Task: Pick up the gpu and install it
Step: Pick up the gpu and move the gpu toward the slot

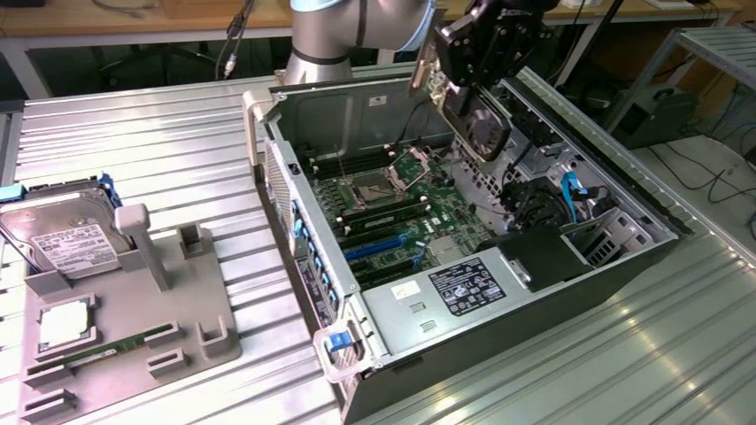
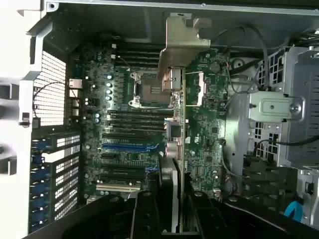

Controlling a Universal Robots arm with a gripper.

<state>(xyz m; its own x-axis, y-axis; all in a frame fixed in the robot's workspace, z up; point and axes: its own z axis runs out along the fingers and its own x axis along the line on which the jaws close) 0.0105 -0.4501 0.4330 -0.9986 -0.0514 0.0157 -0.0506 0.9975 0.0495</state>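
gpu (image 1: 482,124) is held tilted above the open computer case (image 1: 532,354), pinched by its upper edge between the jaws of the gripper (image 1: 473,71). in the wrist view the gpu (image 2: 182,129) is seen edge-on between the jaws, its silver bracket (image 2: 178,45) pointed toward the case's rear wall, over the motherboard (image 2: 124,149) and clear of it; no slot is yet entered. at the exterior view's left, a hard drive (image 1: 71,239) and a memory stick (image 1: 101,350) are kept in a grey fixture (image 1: 189,310) on the bench (image 1: 142,142).
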